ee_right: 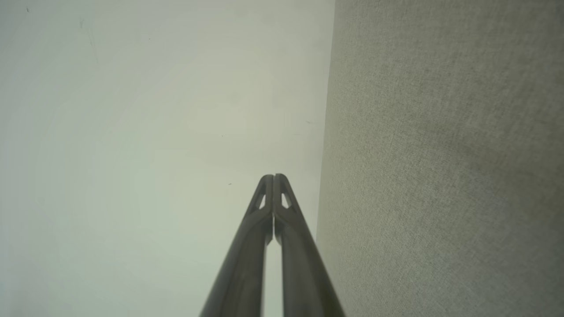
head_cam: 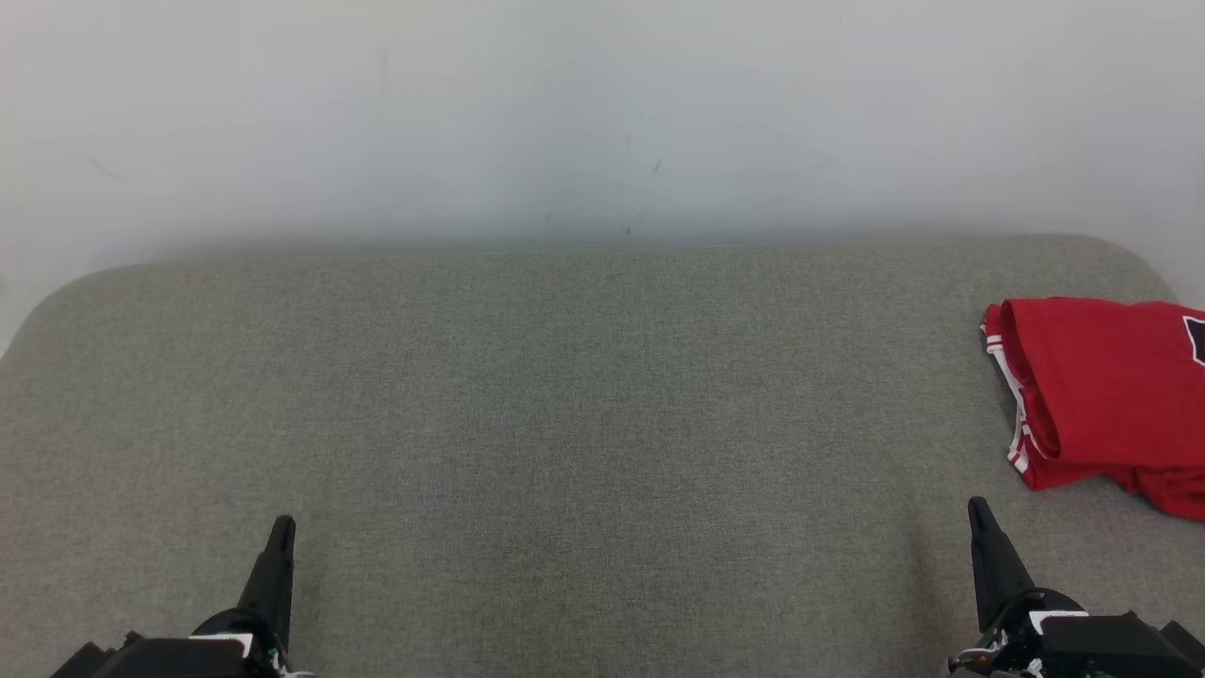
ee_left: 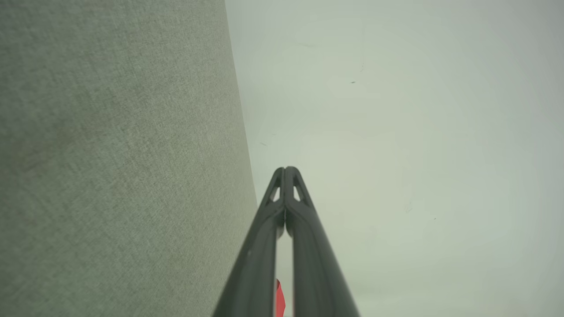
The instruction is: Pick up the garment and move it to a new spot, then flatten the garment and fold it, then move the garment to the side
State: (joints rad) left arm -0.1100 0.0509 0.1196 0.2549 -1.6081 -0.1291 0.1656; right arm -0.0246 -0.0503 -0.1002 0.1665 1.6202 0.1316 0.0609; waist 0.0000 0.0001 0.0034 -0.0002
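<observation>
The garment (head_cam: 1111, 395) is red with white and dark trim. It lies folded at the far right of the grey fabric surface (head_cam: 565, 395), partly cut off by the head view's right edge. A sliver of the garment (ee_left: 279, 299) peeks between the fingers in the left wrist view. My left gripper (head_cam: 281, 524) rests at the lower left, shut and empty, its tips (ee_left: 285, 169) pressed together. At the lower right my right gripper (head_cam: 976, 507) is also shut with nothing in it, tips (ee_right: 273, 177) touching. It sits just below and left of the garment, apart from it.
A pale wall (head_cam: 602, 113) rises behind the grey surface along its far edge. The surface has rounded back corners at left and right.
</observation>
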